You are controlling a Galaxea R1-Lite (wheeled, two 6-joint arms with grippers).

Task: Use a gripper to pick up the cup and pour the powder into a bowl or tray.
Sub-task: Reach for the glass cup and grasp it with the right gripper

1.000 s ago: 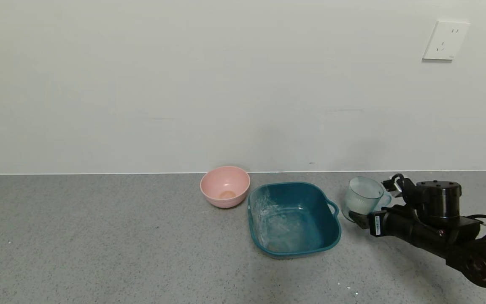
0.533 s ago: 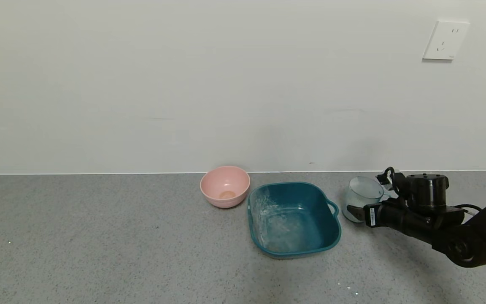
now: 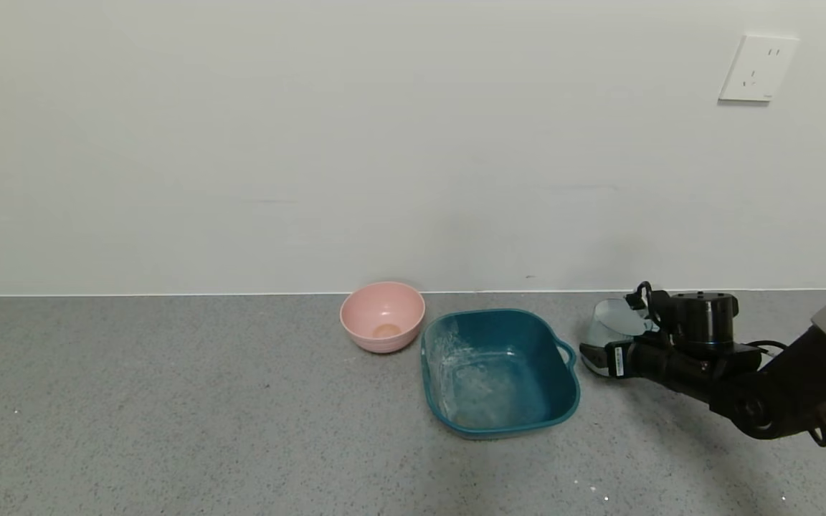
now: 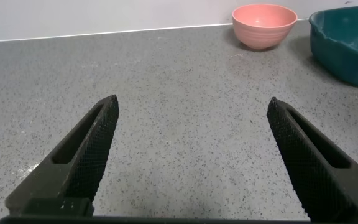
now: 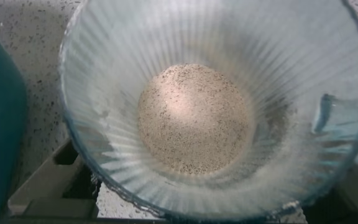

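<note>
Head view: we saw the right gripper (image 3: 594, 356) at the cup (image 3: 610, 326), just right of the teal basin (image 3: 499, 371) on the desk (image 3: 169, 401).
Left wrist: left gripper (image 4: 191, 158) fingers spread wide, empty.
Right wrist: fingers (image 5: 48, 183) flanked the cup (image 5: 216, 106); grip unclear; powder (image 5: 194, 118) inside.

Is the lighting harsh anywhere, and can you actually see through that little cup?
Head view: soft, even light, only a faint shadow under the right gripper. Right wrist view: the cup is see-through, its ribs rippling the counter behind, and the powder shows clearly inside. Left wrist view: the left gripper fills the foreground, dark, jaws wide apart.
</note>
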